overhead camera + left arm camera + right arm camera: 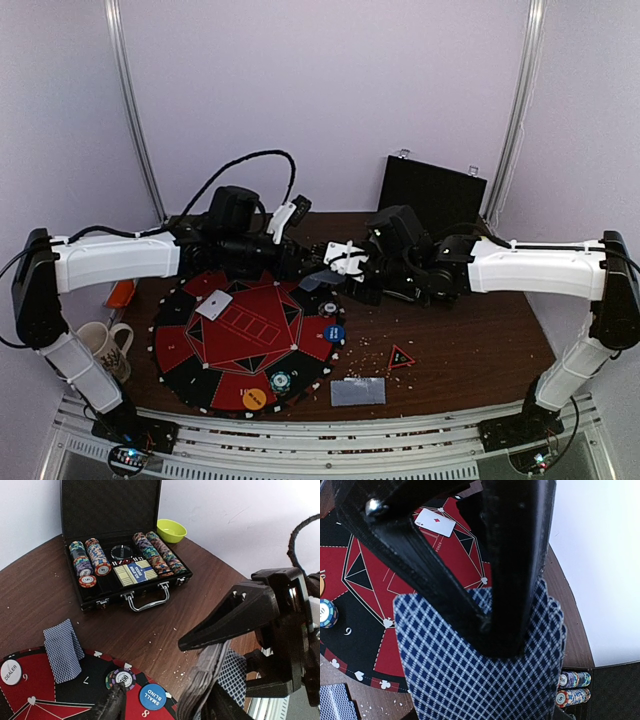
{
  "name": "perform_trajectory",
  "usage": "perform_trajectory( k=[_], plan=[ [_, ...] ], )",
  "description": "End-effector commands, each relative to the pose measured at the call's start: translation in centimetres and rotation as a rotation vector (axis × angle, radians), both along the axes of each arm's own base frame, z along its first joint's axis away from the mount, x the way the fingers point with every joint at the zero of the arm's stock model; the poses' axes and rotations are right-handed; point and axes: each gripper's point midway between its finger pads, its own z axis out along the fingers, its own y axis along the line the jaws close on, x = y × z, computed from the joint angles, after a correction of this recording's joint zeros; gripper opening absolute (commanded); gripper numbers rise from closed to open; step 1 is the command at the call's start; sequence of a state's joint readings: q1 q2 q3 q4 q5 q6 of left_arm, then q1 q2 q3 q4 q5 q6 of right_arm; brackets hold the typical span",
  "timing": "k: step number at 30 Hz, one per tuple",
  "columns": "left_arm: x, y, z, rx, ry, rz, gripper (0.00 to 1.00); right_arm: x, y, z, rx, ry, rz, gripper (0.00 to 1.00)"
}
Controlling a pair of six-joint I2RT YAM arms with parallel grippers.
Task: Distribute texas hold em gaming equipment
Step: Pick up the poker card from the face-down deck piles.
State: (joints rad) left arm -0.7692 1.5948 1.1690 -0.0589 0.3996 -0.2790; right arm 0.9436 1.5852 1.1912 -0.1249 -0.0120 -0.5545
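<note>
Right wrist view: the deck of cards (470, 680), blue diamond backs and slightly fanned, is pinched between the fingers of the right gripper (497, 637) above the far right part of the round felt mat (370, 570).

Left wrist view: the same deck is seen edge-on between the spread fingers of the left gripper (165, 705). There is a plain gap on one side; contact on the other cannot be told.

Already on the mat:
- a face-up card (213, 305) at the left
- a face-down pile (62, 652) at the rim
- the white DEALER disc (10, 671)
- a striped chip (121, 678) just beside the blue SMALL BLIND disc (152, 696)
- an orange disc (254, 398) at the near rim

More face-down cards (357, 391) lie off the mat, near right. The open chip case (125, 565) stands far right, with the yellow bowl (171, 530) behind it.

Judgement: the step in hand is dealing, with the left arm taking from the deck that the right arm holds. The next move calls for the left fingers to close on the outermost card only while the right grip stays firm, then to draw it clear and lay it at an unserved seat. The risk is dragging several cards out at once.
</note>
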Motion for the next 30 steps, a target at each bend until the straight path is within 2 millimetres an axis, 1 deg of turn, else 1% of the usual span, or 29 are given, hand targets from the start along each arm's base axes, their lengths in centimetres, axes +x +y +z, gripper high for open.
perform_trajectory(
  k=[1,5,8,10,14,16,21,25,27,28,30],
  plan=[
    [0.2,0.6,2.8,-0.032,-0.066,0.013,0.57,0.3,0.7,1.6,0.028,-0.033,0.004,0.51],
    [0.4,1.0,2.6,-0.01,-0.071,0.034,0.57,0.3,0.5,1.7,0.022,-0.036,0.003,0.51],
    [-0.1,0.6,2.9,-0.027,-0.064,-0.007,0.57,0.3,0.5,1.5,0.016,-0.035,0.003,0.51],
    [-0.5,0.2,3.3,-0.044,-0.055,-0.035,0.5,0.3,0.4,1.5,0.014,-0.037,0.0,0.51],
    [-0.7,0.1,3.3,-0.041,-0.052,-0.047,0.29,0.3,0.4,1.4,0.014,-0.037,0.0,0.51],
    [-0.7,0.3,3.3,-0.031,-0.05,-0.043,0.23,0.3,0.3,1.4,0.014,-0.037,-0.002,0.51],
    [-1.0,0.6,3.7,-0.031,-0.057,-0.045,0.23,0.4,0.3,1.3,0.009,-0.039,-0.005,0.51],
    [-1.0,1.0,3.8,-0.019,-0.064,-0.032,0.3,0.4,0.3,1.2,0.008,-0.039,-0.005,0.51],
    [-1.1,1.0,3.9,-0.022,-0.065,-0.033,0.31,0.4,0.2,1.2,0.007,-0.039,-0.007,0.51],
    [-1.1,1.0,4.0,-0.023,-0.066,-0.034,0.29,0.4,0.2,1.2,0.006,-0.04,-0.007,0.51],
    [-1.1,1.1,4.1,-0.023,-0.068,-0.031,0.2,0.4,0.2,1.2,0.005,-0.04,-0.006,0.51]
  ],
)
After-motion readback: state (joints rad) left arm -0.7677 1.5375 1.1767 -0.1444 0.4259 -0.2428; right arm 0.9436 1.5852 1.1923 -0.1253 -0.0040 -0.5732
